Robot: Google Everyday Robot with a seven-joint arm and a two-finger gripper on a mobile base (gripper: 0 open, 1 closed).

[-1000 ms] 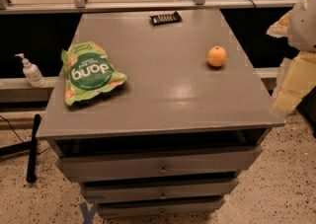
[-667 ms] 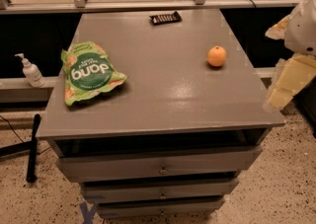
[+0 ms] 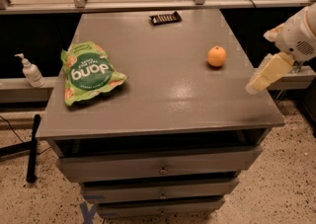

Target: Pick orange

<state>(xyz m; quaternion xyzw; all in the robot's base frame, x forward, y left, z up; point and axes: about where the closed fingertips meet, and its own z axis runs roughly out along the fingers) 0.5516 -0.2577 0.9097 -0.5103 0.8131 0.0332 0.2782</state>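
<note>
- The orange (image 3: 217,56) is spotted on the right half of the grey tabletop (image 3: 163,94), a little toward the far side. It sits on its own small shadow with bare surface all round it.
- Nothing is touching it.
- The gripper (image 3: 257,82) is picked up at the table's right edge, to the right of the orange and nearer the camera, near the fruit but clearly apart from it.
- It is angled down and to the left, and its pale cream tip is seen overlapping the tabletop's right edge. How high it hangs above the surface cannot be judged.
- The gripper is fully open. The orange is plainly not in its grasp.
- Behind it, the white arm (image 3: 298,33) is seen running off the upper right of the picture.
- Across the table, a green snack bag (image 3: 88,73) is lying flat on the left half, well apart from the orange, with its white lettering upside down.
- At the far edge, near the middle, a flat black object (image 3: 165,18) is lying slightly askew.
- Under the top, stacked grey drawers (image 3: 160,166) with small knobs are seen.
- Off to the left, a pump bottle (image 3: 31,71) is standing on a low ledge.
- Below the bottle, a black pole (image 3: 32,146) is resting on the speckled floor (image 3: 286,178).
- A blue tape mark (image 3: 86,213) is seen on the floor at the foot of the drawers.
</note>
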